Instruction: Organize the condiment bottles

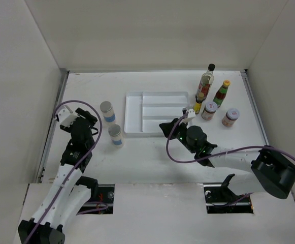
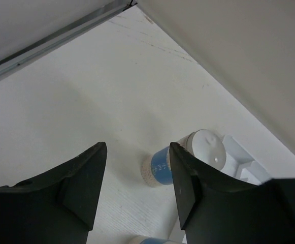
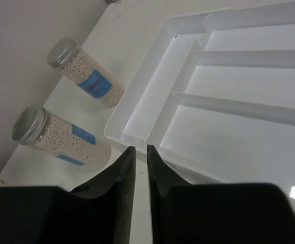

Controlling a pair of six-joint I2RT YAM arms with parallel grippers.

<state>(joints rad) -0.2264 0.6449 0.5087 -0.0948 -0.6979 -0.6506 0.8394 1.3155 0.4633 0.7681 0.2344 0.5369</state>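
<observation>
Two grey-lidded blue-labelled jars (image 1: 106, 111) (image 1: 116, 134) stand left of the white divided tray (image 1: 133, 114). My left gripper (image 1: 92, 123) is open and empty just left of them. In the left wrist view (image 2: 137, 152) the farther jar (image 2: 160, 165) shows beyond the open jaws, partly behind the right finger, and the nearer jar (image 2: 152, 240) peeks in at the bottom edge. My right gripper (image 1: 166, 128) is shut and empty at the tray's near edge (image 3: 140, 148). The black-capped bottle (image 1: 205, 81), red sauce bottle (image 1: 221, 93), tiny yellow bottle (image 1: 198, 104) and two red-labelled jars (image 1: 209, 110) (image 1: 230, 117) stand right of the tray.
White walls enclose the table on the left, back and right. The tray (image 3: 228, 101) has several compartments with nothing in them. In the right wrist view both blue-labelled jars (image 3: 86, 76) (image 3: 61, 140) stand left of the tray.
</observation>
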